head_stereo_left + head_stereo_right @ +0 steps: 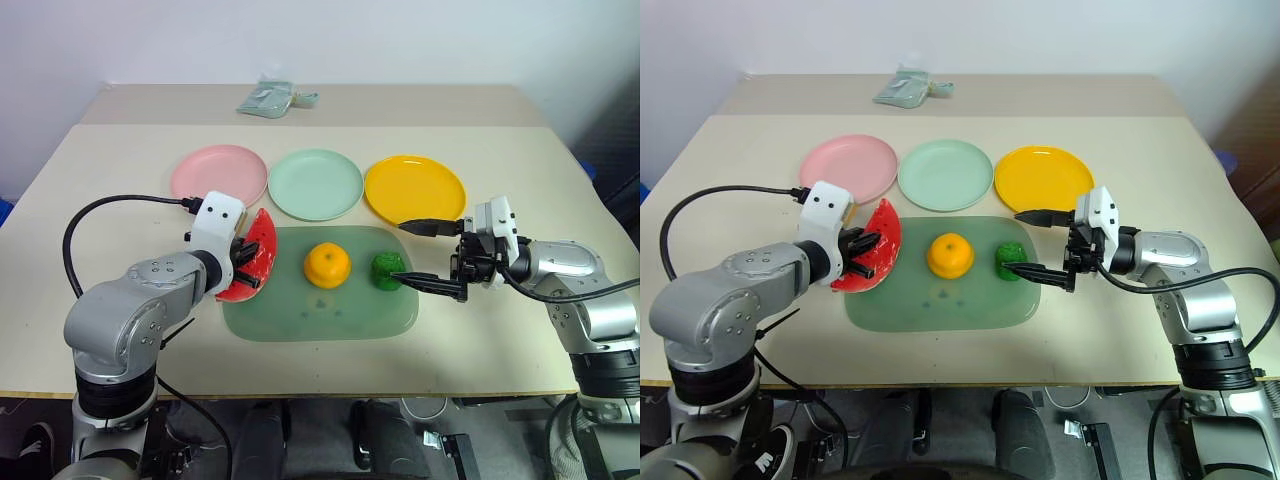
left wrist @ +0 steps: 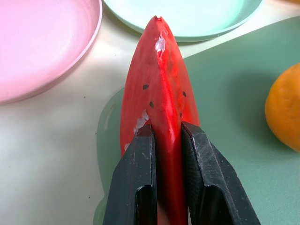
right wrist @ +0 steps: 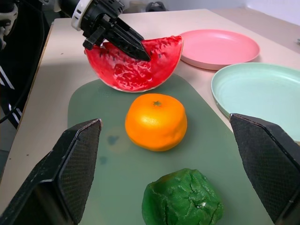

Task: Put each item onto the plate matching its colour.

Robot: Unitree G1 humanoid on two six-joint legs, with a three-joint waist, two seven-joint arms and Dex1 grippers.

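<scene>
**Op:** Left wrist view has the left gripper [image 2: 166, 136] pinching the watermelon wedge [image 2: 157, 79], one black finger on each red face, at the edge of the cutting board [image 1: 320, 300] nearest the pink plate [image 1: 218, 172].

**Tech:** Narrow hold on a slick, tapering slice. If the wrist tilts on the carry, I'd expect the wedge to pivot or slide out and drop onto the tabletop [image 1: 100, 180] short of the plate.

**Op:** And the right gripper [image 1: 432, 256]?

**Tech:** Spread wide, with the green vegetable [image 1: 387, 269] just beside its lower finger. A low close could nudge that lumpy piece along the board rather than catch it.

**Op:** The orange fruit [image 1: 327, 265] sits between the two, untouched. Mint plate [image 1: 315, 183] and yellow plate [image 1: 414, 187] lie just beyond the board.

**Tech:** Adjacent plates; a short reach risks the wrong one.
</scene>
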